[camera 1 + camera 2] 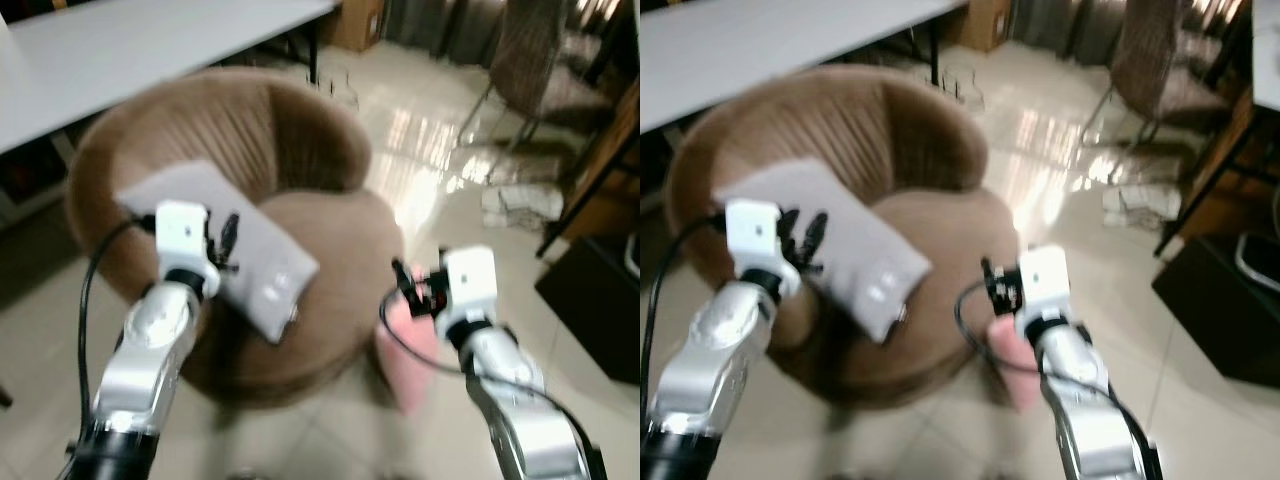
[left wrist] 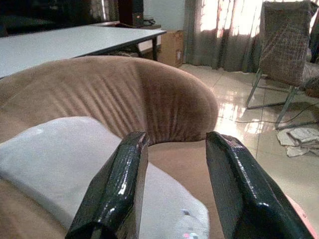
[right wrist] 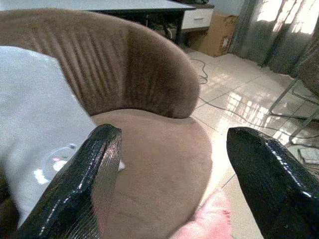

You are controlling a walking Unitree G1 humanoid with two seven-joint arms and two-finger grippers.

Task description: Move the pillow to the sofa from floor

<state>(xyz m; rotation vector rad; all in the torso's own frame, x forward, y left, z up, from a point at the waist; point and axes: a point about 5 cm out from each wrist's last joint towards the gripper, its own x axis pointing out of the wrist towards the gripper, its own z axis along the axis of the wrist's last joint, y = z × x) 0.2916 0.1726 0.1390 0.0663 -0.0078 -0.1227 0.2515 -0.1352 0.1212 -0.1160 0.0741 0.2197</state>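
Glossy cream tile floor point(image 1: 420, 130) reflects window light around one round brown sofa point(image 1: 300, 150) with a ribbed curved back. One white pillow point(image 1: 255, 255) lies on the sofa, slanting from the arm on the robot's left down across the seat, its lower corner near the seat's front edge. One pink item point(image 1: 410, 345), soft-looking and too blurred to identify, sits on the floor against the sofa's front, on the robot's right.

Two grippers hover over the scene. The left gripper point(image 2: 174, 184) hangs well above the pillow's upper half, its two black fingers point(image 2: 114, 194) spread apart with nothing between them; its wrist view looks past them across the pillow to the sofa back. The right gripper point(image 3: 169, 189) is held off the sofa's front right edge, above the pink item, its two fingers point(image 3: 79, 184) wide apart and likewise empty.

Behind the sofa stands one grey table point(image 1: 120, 45), with one cardboard box point(image 1: 360, 20) past its far end. One woven chair point(image 1: 545, 65) on metal legs stands by the curtained windows, and a heap of pale cloth or paper point(image 1: 520, 205) lies on the floor near it. One dark cabinet point(image 1: 600, 300) sits at the right edge.
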